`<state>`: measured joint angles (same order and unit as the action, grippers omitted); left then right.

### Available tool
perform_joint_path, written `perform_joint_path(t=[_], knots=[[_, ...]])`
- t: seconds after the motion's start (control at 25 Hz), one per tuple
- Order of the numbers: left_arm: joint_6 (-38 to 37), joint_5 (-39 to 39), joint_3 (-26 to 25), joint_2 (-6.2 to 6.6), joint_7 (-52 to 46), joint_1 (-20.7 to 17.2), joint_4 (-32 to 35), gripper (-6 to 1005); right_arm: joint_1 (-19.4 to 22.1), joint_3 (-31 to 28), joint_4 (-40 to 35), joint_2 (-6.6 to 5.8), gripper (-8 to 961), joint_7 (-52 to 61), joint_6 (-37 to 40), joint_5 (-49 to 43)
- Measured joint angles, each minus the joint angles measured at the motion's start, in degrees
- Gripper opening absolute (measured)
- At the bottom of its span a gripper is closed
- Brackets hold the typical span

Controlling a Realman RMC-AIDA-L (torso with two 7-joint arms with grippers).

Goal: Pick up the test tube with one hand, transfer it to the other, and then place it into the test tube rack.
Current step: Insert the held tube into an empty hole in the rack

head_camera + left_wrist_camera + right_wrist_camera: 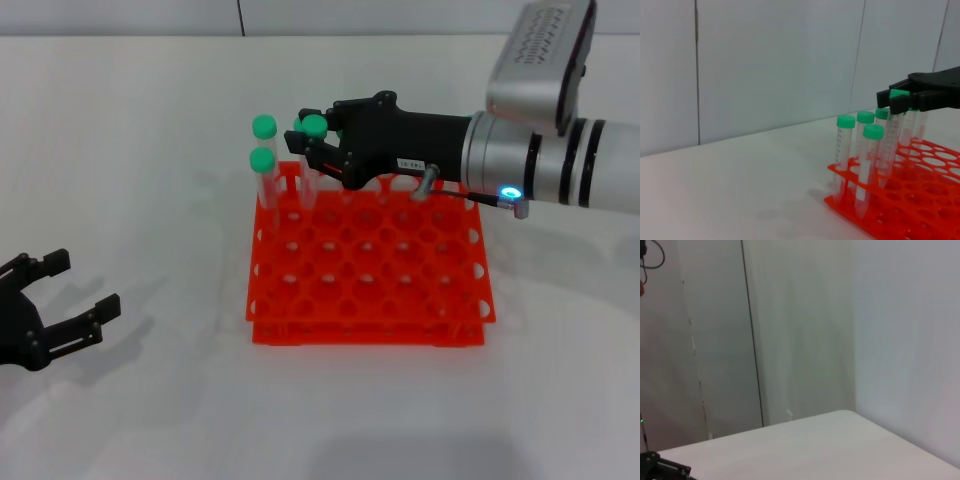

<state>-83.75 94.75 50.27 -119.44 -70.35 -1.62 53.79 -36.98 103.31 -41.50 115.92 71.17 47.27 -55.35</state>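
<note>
The orange-red test tube rack (370,290) stands mid-table, also seen in the left wrist view (920,200). My right gripper (312,140) reaches in from the right over the rack's far left corner. It is shut on the green cap of a test tube (890,145), which hangs slightly tilted with its lower end at the rack's holes. Three other green-capped tubes (845,121) stand upright in that corner. My left gripper (85,283) rests open and empty near the table's front left, well away from the rack.
Most rack holes toward the front and right hold nothing. A pale wall (800,330) rises behind the white table (150,150). My right arm (540,170) spans the rack's far right side.
</note>
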Motion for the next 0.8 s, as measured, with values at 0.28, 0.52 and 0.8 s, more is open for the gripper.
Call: perform_joint_path(t=[0.28, 0.52, 0.8], knots=[[0.08, 0.00, 0.00, 0.00, 0.23, 0.12, 0.00, 879, -0.81, 1.74, 0.15, 0.00, 261, 0.10, -1.82, -0.03], [0.17, 0.00, 0.00, 0.00, 0.26, 0.16, 0.00, 879, -0.93, 1.96, 0.64, 0.00, 260, 0.11, -2.09, -0.03], [0.71, 0.19, 0.00, 0.09, 0.29, 0.23, -0.03, 879, -0.45, 1.98, 0.49, 0.00, 263, -0.17, -1.54, -0.03]])
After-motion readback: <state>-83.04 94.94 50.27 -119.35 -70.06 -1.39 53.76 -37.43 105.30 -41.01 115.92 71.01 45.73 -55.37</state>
